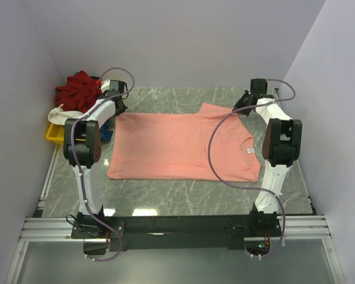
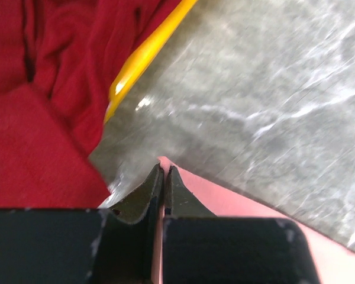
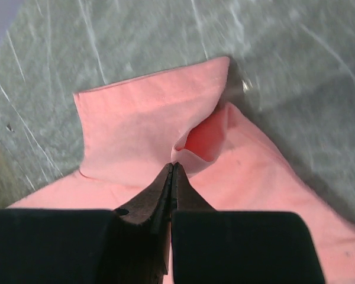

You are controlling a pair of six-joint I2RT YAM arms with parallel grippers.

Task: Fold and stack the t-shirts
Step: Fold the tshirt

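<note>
Up front, bare table [image 1: 183, 195] along near edge of salmon-pink t-shirt [image 1: 177, 145].

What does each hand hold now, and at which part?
The left hand pinches the pink shirt at its far hem corner; the right hand pinches a fold of its far sleeve.

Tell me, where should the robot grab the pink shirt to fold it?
At its far edge, from above. The pink shirt lies flat, neck to the right, so its far hem corner and far sleeve are thin free edges that pinch easily. The left tool and right tool are shut on exactly those, probably ready to carry that edge toward the near side.
</note>
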